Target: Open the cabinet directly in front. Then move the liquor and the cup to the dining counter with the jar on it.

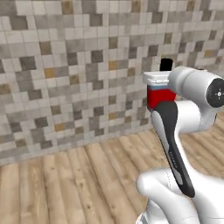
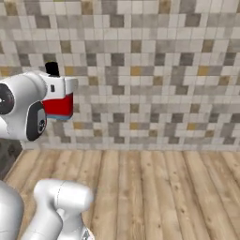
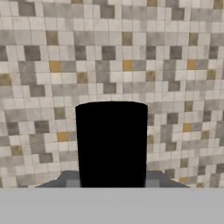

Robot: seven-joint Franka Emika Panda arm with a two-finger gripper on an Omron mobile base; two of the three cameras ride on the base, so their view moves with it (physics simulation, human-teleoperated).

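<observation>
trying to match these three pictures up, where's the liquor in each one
Left base view: the liquor is right of centre, red body and black cap beside the white arm, held off the floor.
Right base view: upper left, tucked against the arm.
Hand view: its black cap rises at bottom centre.
Shared landmark: the tiled wall behind it in every view.

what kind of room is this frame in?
Probably a simulated kitchen or dining area, though nothing here settles it: mosaic tiled wall, wood plank floor, and the liquor carried in the gripper.
</observation>
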